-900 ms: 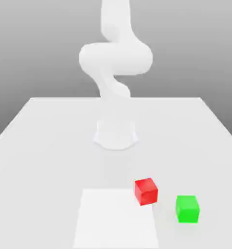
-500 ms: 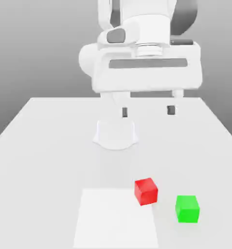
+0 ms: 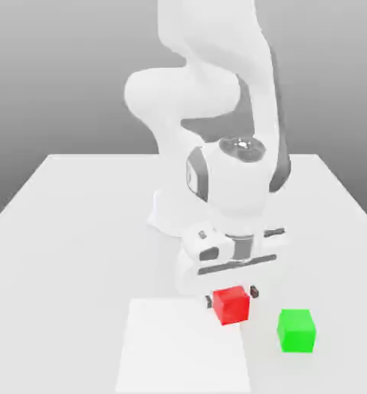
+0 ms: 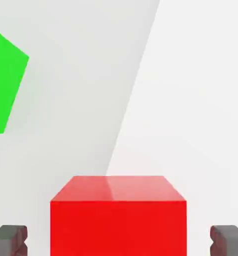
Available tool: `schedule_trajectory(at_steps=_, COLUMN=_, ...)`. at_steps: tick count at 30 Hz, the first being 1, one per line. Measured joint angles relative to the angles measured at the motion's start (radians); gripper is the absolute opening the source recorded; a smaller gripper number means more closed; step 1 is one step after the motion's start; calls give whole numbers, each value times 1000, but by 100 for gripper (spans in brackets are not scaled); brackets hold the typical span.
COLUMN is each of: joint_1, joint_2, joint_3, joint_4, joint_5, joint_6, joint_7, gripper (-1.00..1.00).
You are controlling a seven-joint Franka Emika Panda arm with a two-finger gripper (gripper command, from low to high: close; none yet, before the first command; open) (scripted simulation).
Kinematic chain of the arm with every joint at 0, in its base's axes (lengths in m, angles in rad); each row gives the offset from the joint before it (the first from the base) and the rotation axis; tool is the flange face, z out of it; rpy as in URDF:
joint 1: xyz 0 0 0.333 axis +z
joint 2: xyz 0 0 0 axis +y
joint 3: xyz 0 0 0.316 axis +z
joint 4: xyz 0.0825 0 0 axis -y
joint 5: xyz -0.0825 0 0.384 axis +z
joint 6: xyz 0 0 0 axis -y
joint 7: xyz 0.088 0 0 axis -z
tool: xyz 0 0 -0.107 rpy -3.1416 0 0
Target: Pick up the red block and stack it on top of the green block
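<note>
The red block (image 3: 231, 305) rests on the table at the edge of a lighter white square patch (image 3: 178, 346). To the exterior view's right of it lies the green block (image 3: 296, 330), apart from it. My gripper (image 3: 232, 293) is low over the red block and open, with one finger on each side of it. The hand view has the red block (image 4: 118, 215) between the two dark fingertips (image 4: 10, 239), with a gap on both sides. The green block (image 4: 3, 80) lies off to one side there.
The arm's round base (image 3: 183, 214) stands at the middle of the white table (image 3: 71, 231), behind the blocks. The table's far edge runs across the exterior view around mid-height.
The hand has dropped from high above the table to just over the red block and turned slightly, so its fingers now flank the block. Both blocks have stayed put.
</note>
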Motion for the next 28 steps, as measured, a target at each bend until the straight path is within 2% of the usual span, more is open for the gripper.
schedule_trajectory(at_steps=5, joint_1=-1, joint_2=2, joint_3=0, joint_4=0, joint_5=-4, joint_6=2, joint_7=3, gripper=-100)
schedule_trajectory(at_steps=12, joint_1=-17, joint_2=-227, joint_3=37, joint_4=-33, joint_5=71, joint_6=-194, joint_7=-51, gripper=-100)
schedule_trajectory(at_steps=19, joint_1=122, joint_2=-197, joint_3=83, joint_4=181, joint_5=65, joint_6=-378, joint_7=-87, gripper=-100)
schedule_trajectory(at_steps=21, joint_1=146, joint_2=-150, joint_3=88, joint_4=219, joint_5=54, joint_6=-369, joint_7=-85, gripper=-100)
schedule_trajectory(at_steps=25, joint_1=151, joint_2=-14, joint_3=67, joint_4=236, joint_5=12, joint_6=-252, joint_7=-57, gripper=-100)
schedule_trajectory(at_steps=26, joint_1=154, joint_2=6, joint_3=63, joint_4=238, joint_5=5, joint_6=-233, joint_7=-52, gripper=100)
schedule_trajectory(at_steps=28, joint_1=154, joint_2=6, joint_3=63, joint_4=238, joint_5=5, joint_6=-233, joint_7=-52, gripper=100)
